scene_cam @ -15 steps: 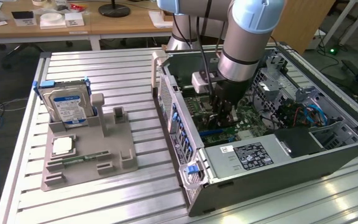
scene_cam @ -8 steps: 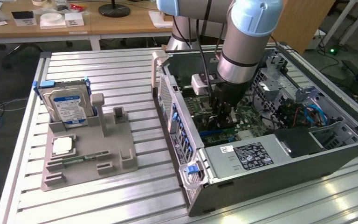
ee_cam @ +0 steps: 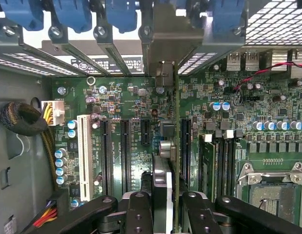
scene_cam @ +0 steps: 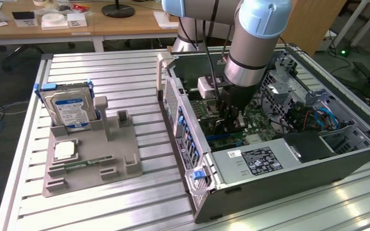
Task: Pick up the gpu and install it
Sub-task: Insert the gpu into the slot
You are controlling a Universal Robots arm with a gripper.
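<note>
The gripper (ee_cam: pixel 160 204), low center of the wrist frame, held the gpu (ee_cam: pixel 174 146) edge-on over the motherboard (ee_cam: pixel 141 102); it should stay vertical and aligned with the slot.

The gripper (ee_cam: pixel 161 207) clamps the gpu (ee_cam: pixel 163 146) edge-on above the motherboard (ee_cam: pixel 229 141) — its grey bracket end points toward the rear slot covers (ee_cam: pixel 112 53). Black expansion slots (ee_cam: pixel 125 151) and one white slot (ee_cam: pixel 84 156) lie beside the card.
</note>
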